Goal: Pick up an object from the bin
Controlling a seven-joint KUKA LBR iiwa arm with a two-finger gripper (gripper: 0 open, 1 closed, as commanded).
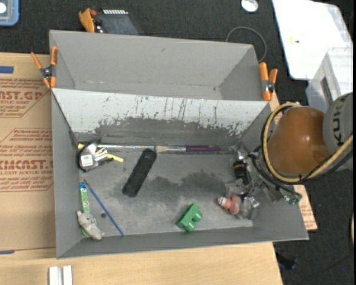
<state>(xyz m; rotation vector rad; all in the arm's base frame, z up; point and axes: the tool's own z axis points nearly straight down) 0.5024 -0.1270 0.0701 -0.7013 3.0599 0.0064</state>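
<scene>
One small pink-and-white rounded object (228,203) lies at four o'clock on the floor of the scratched, dark-smudged grey metal bin (154,64), just beside the end effector (244,199); how wide that stands I cannot tell. A green plastic block (190,217) sits at the object's eight o'clock and a black oblong bar (139,172) at its ten.

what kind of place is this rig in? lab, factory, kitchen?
Most likely a robotics lab bench for grasping trials: a grey metal bin holding unrelated odds and ends, such as a green block and a black bar, with the robot arm reaching in from the right.
</scene>
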